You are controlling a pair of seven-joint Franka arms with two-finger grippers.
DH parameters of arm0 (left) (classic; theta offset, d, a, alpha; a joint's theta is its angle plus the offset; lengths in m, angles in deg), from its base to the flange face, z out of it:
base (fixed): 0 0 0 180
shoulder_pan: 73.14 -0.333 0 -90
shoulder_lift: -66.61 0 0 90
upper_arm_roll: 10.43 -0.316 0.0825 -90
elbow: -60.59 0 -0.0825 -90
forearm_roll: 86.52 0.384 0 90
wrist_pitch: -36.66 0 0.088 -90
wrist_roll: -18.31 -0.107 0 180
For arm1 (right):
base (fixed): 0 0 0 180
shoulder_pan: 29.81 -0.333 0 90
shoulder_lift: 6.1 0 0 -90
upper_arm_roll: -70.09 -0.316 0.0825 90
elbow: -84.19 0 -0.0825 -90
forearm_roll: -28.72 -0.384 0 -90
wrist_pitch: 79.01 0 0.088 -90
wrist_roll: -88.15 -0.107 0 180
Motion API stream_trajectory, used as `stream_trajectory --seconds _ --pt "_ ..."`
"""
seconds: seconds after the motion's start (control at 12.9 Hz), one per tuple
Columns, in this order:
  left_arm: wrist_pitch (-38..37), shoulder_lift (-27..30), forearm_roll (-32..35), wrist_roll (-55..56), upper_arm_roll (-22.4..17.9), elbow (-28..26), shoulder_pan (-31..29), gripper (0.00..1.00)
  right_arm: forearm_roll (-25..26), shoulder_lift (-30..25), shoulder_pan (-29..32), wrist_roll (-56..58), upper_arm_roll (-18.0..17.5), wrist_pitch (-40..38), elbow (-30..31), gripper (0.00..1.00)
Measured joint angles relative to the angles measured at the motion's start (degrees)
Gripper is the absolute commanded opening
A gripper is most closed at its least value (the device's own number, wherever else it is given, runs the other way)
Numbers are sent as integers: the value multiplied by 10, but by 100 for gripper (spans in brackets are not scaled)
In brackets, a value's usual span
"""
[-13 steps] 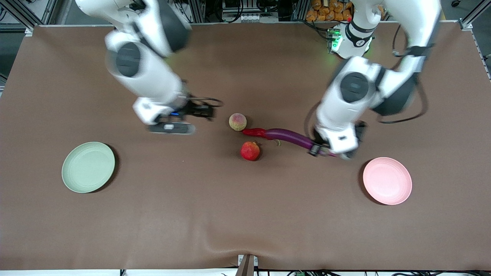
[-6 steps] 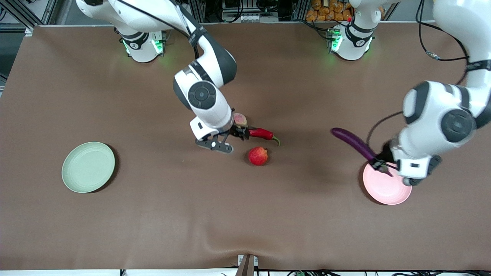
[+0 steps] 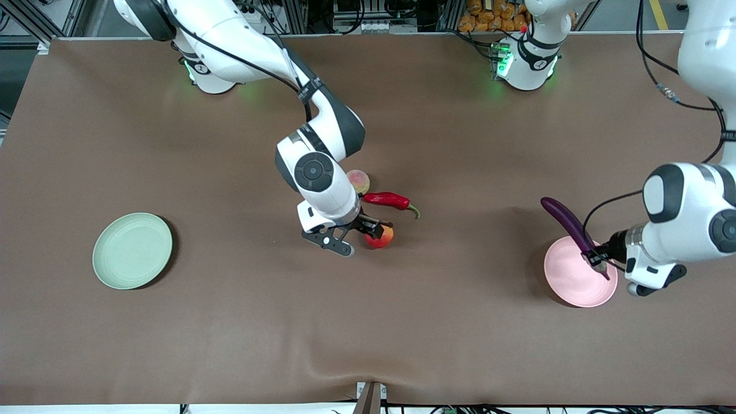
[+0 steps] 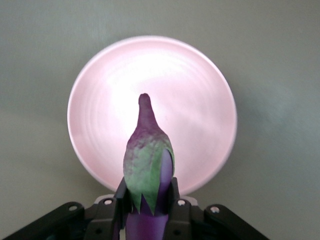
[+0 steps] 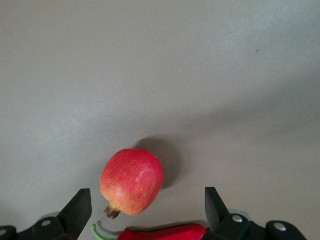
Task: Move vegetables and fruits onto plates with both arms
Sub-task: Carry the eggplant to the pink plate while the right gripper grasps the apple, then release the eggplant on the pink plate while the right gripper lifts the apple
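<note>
My left gripper (image 3: 598, 257) is shut on the stem end of the purple eggplant (image 3: 566, 221) and holds it tilted over the pale pink plate (image 3: 566, 287). In the left wrist view the eggplant (image 4: 147, 160) sits between the jaws of this gripper (image 4: 148, 205), above the plate (image 4: 200, 100). My right gripper (image 3: 371, 229) is open just above the red pomegranate (image 3: 384, 237). In the right wrist view the pomegranate (image 5: 132, 181) lies off the tips of the spread gripper (image 5: 146, 207), with the red chili (image 5: 165, 233) beside it. The chili (image 3: 388, 199) and the peach (image 3: 361, 181) lie farther from the camera than the pomegranate.
The pale green plate (image 3: 132, 250) lies bare toward the right arm's end of the table. The brown table cover has a ripple at its near edge (image 3: 345, 376).
My right gripper has moved from the chili and peach to over the pomegranate. My left arm has carried the eggplant farther over the pink plate.
</note>
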Motion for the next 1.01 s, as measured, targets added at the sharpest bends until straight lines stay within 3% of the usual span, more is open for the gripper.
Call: stream_trajectory --seconds 0.39,0.47,0.54,1.01 --pt "49 -78 57 -20 0 47 -6 0 0 31 -21 -55 -3 61 -4 100" --pt "54 -81 60 -20 -2 48 -6 23 0 40 -26 -62 -3 67 -4 100" --pt "58 -82 60 -20 -6 49 -6 99 0 47 -30 -66 -3 71 -5 100" --pt "62 -73 60 -21 5 65 -6 100 0 71 -40 -72 -4 95 -9 100"
